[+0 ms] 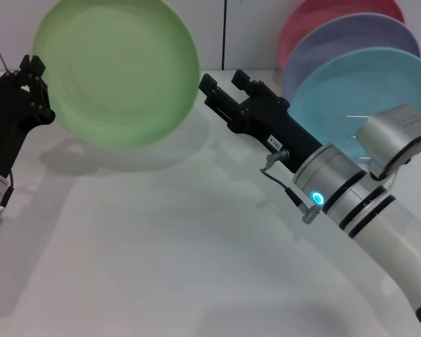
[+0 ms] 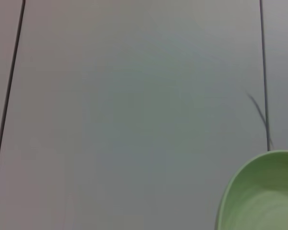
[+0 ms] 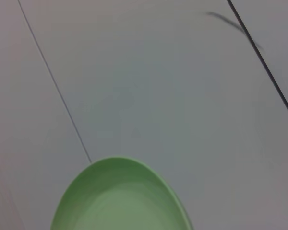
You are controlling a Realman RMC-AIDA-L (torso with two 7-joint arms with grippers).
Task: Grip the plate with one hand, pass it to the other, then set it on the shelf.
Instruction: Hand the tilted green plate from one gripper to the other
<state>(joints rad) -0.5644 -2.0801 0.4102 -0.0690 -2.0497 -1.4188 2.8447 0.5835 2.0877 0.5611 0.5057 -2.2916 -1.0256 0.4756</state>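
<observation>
left gripper [image 1: 34, 76] gripping the light green plate [image 1: 116, 70] upright by its left rim | right gripper [image 1: 228, 86] reaching in, fingers apart just beside the plate's right rim | turquoise plate [image 1: 365, 98] standing behind the right arm

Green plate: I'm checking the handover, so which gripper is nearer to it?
Left. The left gripper grips the green plate at its rim. The right gripper is open beside the opposite rim, not touching.
</observation>
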